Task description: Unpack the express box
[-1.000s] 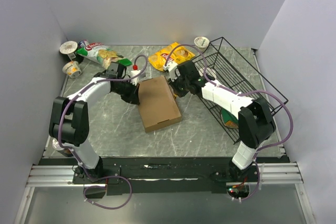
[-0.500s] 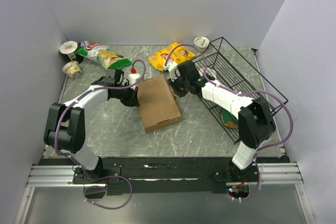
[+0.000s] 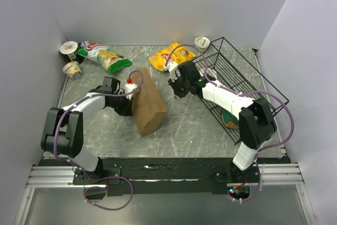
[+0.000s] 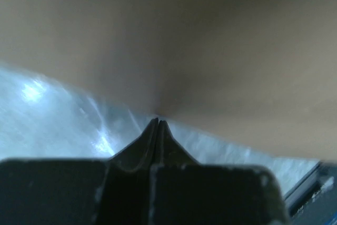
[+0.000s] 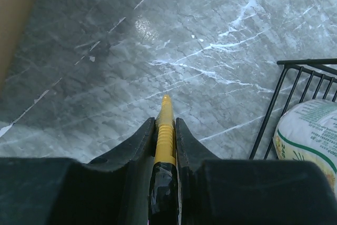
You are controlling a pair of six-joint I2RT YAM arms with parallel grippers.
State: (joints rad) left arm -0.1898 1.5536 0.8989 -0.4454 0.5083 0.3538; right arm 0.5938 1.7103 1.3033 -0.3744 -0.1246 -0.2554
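Comparing this moment with the overhead view a second earlier, the express box (image 3: 146,104) was found no longer lying flat. It stood tipped up and tilted on one long edge, left of the table's middle, and had shifted towards the left arm. The left gripper (image 4: 158,121) was pressed against the cardboard low down, its fingers closed together with nothing seen between them. The right gripper (image 5: 165,122), which had been at the box's far right corner, was much where it had been but now stood apart from the box, clamped on a yellow tool (image 5: 166,106) pointing at bare table.

Judgement: no flap was seen open, so the unpacking proper had not begun. The tilt had taken the box out of the tool's reach and left it propped and liable to topple. Which face was presented could not be told.

The surface was a grey marble-patterned table (image 3: 200,125) closed in by plain pale walls. A black wire basket (image 3: 239,72) with a bagged item (image 5: 308,130) inside stood on the right. A yellow snack bag (image 3: 171,55), a green snack bag (image 3: 102,55) and small cups (image 3: 69,48) lay along the far side
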